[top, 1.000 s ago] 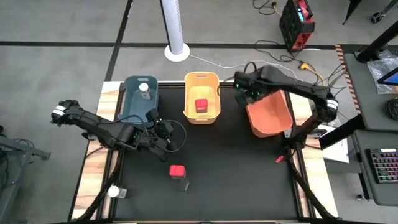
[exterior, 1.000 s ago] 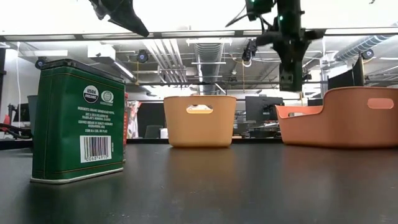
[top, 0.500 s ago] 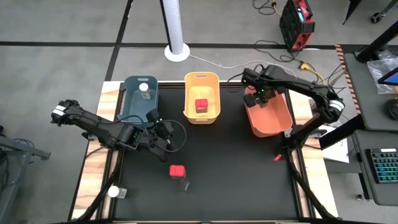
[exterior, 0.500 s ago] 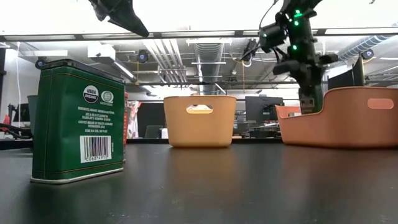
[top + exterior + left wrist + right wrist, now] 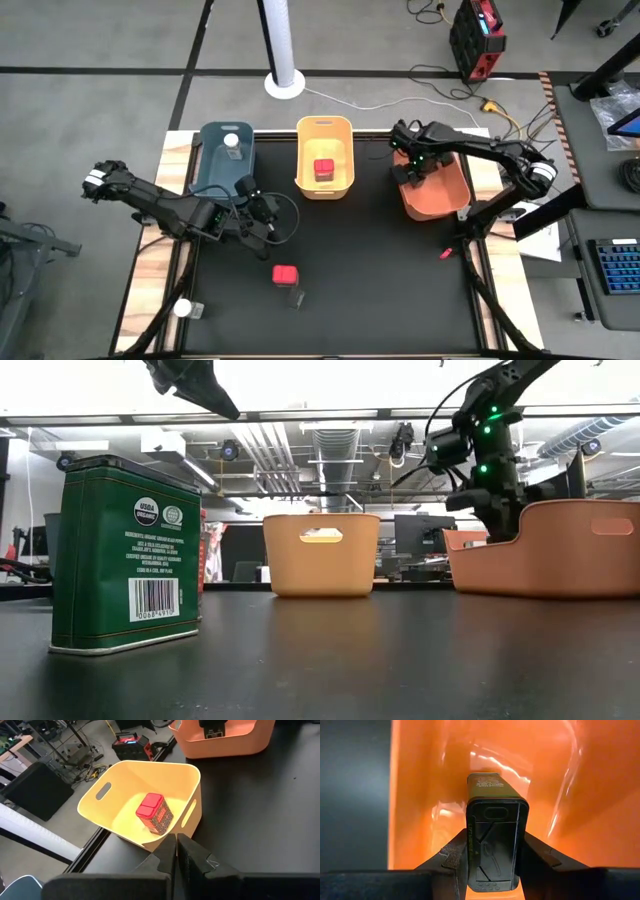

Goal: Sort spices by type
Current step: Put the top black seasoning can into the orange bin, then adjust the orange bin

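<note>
My right gripper (image 5: 415,172) reaches down into the orange bin (image 5: 447,198), shut on a dark spice jar with a black lid (image 5: 496,840). In the low view its fingers are hidden behind the bin's wall (image 5: 560,560). My left gripper (image 5: 262,212) hangs shut above the table's left middle, holding nothing. One red-lidded jar (image 5: 323,168) stands in the yellow bin (image 5: 325,128). Another red-lidded jar (image 5: 286,273) stands on the table beside a dark green tin (image 5: 125,555). A white-lidded jar (image 5: 232,143) sits in the blue bin (image 5: 212,165). Another white-lidded jar (image 5: 183,308) is at the near left edge. My right gripper pinches the dark jar between its two fingers, one finger (image 5: 454,856) on each of two opposite sides (image 5: 470,835) just below the lid. The fingers come from above, pointing down. The jar is upright inside the orange bin; whether its bottom touches the bin's floor I cannot tell.
The three bins stand in a row along the table's far edge, blue at the left, yellow in the middle, orange at the right. The black table top (image 5: 380,270) between the bins and the near edge holds a red-lidded jar and the tin near its middle, a white-lidded jar at the near left and a small red thing near the right edge.
My right gripper has gone down and toward the table's right edge, from above the orange bin's far left corner into the bin, with the dark jar still upright in its hold. The left arm has kept still.
</note>
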You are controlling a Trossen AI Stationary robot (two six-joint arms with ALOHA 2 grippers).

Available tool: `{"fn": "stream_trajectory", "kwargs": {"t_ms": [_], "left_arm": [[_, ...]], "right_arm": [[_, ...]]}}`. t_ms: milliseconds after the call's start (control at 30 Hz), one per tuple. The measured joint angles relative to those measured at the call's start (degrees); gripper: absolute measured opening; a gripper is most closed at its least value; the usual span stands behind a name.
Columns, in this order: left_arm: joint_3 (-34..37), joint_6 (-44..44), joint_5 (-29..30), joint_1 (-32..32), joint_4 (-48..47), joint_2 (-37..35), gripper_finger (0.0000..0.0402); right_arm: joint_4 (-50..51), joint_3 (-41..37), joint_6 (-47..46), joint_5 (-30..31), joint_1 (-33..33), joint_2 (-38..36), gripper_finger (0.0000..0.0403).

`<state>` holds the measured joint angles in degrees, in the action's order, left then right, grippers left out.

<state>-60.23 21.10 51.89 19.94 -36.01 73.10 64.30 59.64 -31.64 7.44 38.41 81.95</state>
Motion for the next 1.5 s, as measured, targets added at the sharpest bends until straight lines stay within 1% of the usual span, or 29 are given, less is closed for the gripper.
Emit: {"fn": "stream_trajectory", "kwargs": {"t_ms": [200, 367, 633, 933, 1000, 1067, 1300, 1400, 1500], "left_arm": [[0.0, 0.0, 0.0, 0.0, 0.0, 0.0, 0.0], [0.0, 0.0, 0.01, 0.0, 0.0, 0.0, 0.0], [0.0, -0.55, 0.01, 0.0, 0.0, 0.0, 0.0], [0.0, -0.58, 0.01, 0.0, 0.0, 0.0, 0.0], [0.0, -0.58, 0.01, 0.0, 0.0, 0.0, 0.0], [0.0, -0.59, 0.01, 0.0, 0.0, 0.0, 0.0], [0.0, -0.48, 0.01, 0.0, 0.0, 0.0, 0.0], [0.0, -0.46, 0.01, 0.02, 0.0, 0.0, 0.0], [0.0, -0.44, 0.0, 0.0, 0.01, 0.0, 0.0]], "right_arm": [[-1.03, -1.88, 0.14, 0.05, 0.26, 0.0, 0.0121], [-2.59, -2.29, 0.31, 0.06, 0.26, 0.0, 0.0139], [-3.62, -2.29, 2.58, 0.09, 0.26, 0.0, 0.0141], [-3.87, -2.29, 2.68, 0.22, 0.26, -0.02, 0.0208], [-3.87, -2.22, 2.94, 1.01, 0.26, -0.05, 0.022], [-3.55, -1.48, 3.23, 2.07, 0.26, -0.05, 0.0231], [-3.3, 3.49, 4.02, 2.2, 0.26, -0.18, 0.0258], [-3.29, 6.28, 4.83, 3.23, 0.26, -0.18, 0.0259], [-3.35, 8.58, 5.79, 5.74, 0.26, -0.2, 0.0247]]}}
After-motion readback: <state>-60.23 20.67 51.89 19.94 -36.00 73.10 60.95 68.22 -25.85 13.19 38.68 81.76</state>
